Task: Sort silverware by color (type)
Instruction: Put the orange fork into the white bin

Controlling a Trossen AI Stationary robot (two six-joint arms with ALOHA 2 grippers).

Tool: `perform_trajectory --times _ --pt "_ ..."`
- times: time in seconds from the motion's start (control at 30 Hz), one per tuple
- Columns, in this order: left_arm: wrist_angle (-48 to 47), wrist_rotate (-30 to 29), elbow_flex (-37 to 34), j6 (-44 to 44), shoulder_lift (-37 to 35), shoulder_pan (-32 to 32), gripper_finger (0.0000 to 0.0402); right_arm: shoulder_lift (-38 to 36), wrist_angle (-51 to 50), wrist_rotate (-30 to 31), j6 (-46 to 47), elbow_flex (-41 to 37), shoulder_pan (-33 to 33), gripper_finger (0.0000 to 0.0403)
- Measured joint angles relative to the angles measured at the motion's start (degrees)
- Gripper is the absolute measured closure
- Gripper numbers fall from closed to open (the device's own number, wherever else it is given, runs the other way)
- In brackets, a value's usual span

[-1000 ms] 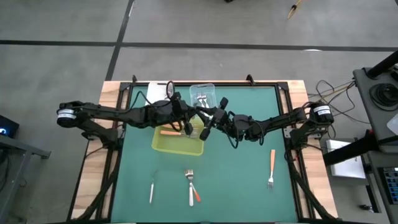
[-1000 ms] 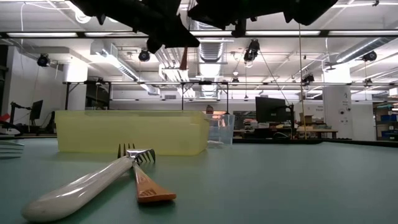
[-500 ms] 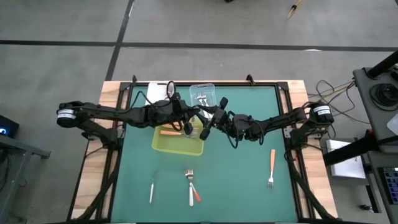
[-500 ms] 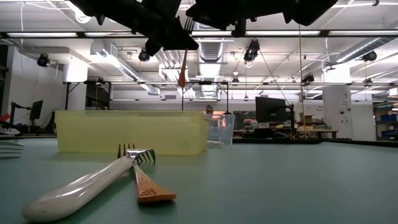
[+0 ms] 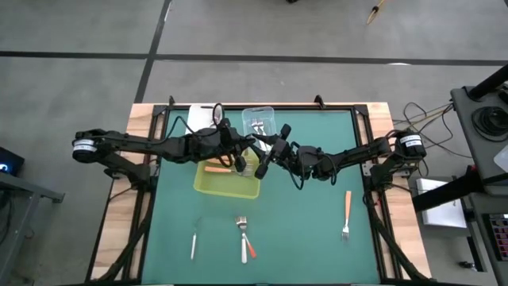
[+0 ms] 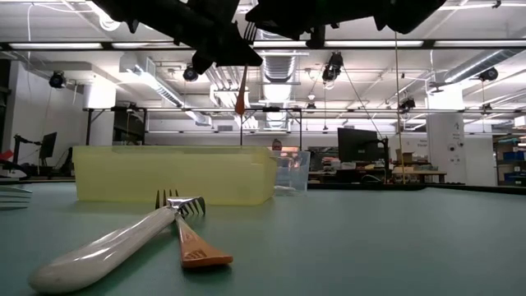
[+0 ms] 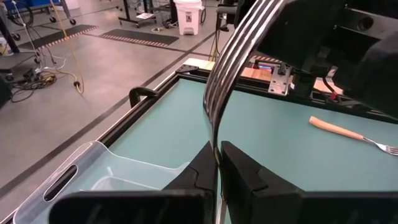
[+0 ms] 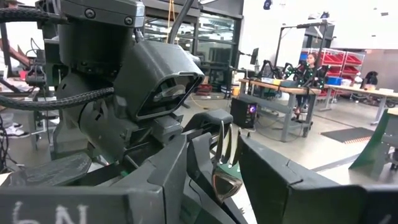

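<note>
Over the yellow-green tray, my left gripper is clamped on an orange-handled fork, tines up. My right gripper meets it, jaws parted around the head. In the high view, both arms hide the fork.

On the green tabletop, a white-handled fork crosses an orange-handled one, in front of the yellow tray; an orange-handled utensil hangs above it.
</note>
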Motion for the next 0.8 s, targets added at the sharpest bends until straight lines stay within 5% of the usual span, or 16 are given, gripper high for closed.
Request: perform_trajectory --times 0.8 --pt "-3.7 -1.6 0.0 0.1 -0.1 0.0 0.0401 0.0 -0.8 0.1 -1.5 0.1 0.0 0.0268"
